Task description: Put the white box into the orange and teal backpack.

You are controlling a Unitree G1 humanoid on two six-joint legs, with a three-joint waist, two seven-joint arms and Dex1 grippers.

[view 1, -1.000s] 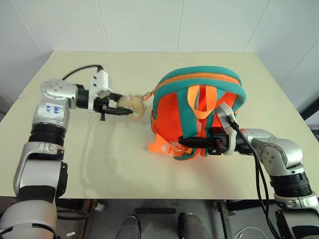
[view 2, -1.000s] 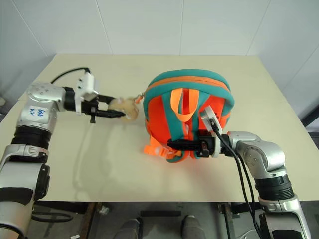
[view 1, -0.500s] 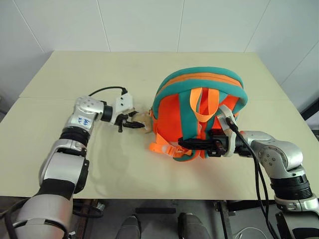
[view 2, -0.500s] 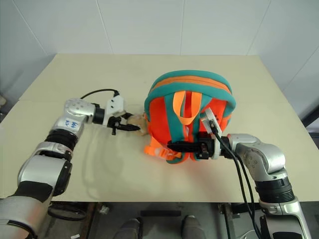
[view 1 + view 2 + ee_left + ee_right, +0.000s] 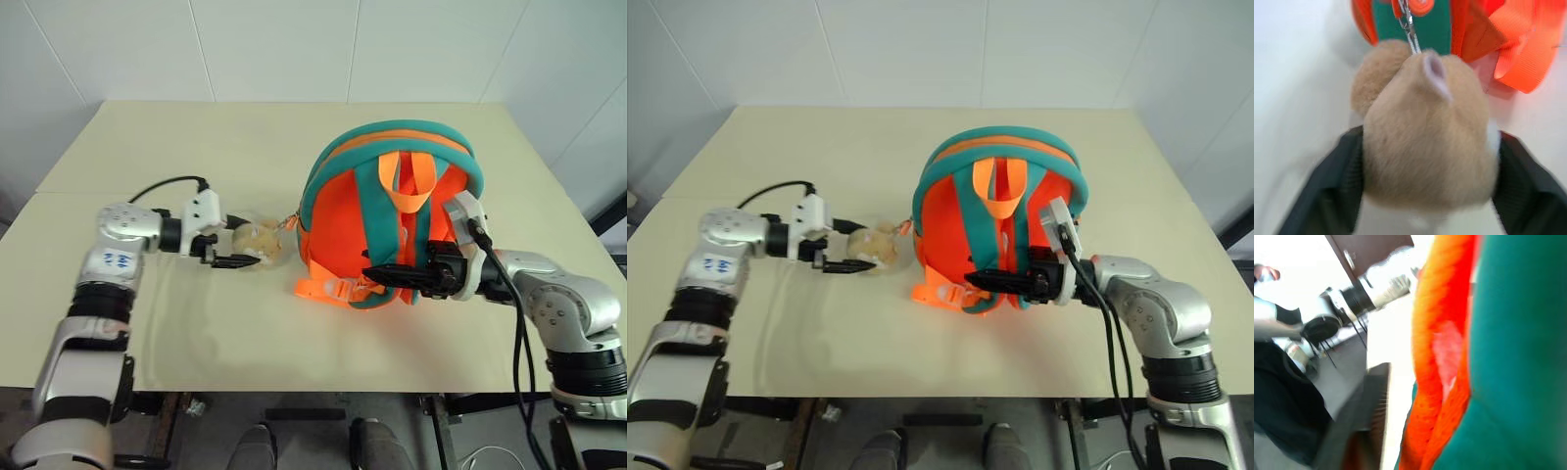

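Two pincers at work: left pincer [image 5: 238,249] spread around plush toy [image 5: 259,241], right pincer [image 5: 384,278] parted at backpack [image 5: 392,220] strap base. Backpack upright mid-worktop [image 5: 196,333], nearer right edge. White box unseen.

The orange and teal backpack [image 5: 392,211] looks padded matt cloth, its plush toy [image 5: 1425,137] fuzzy, the table [image 5: 245,147] smooth matt.

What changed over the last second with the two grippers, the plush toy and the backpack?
The left gripper came down from the air with the plush toy, which now lies on the table, and its fingers spread open around it. The right gripper loosened at the orange and teal backpack, which stayed upright in place.
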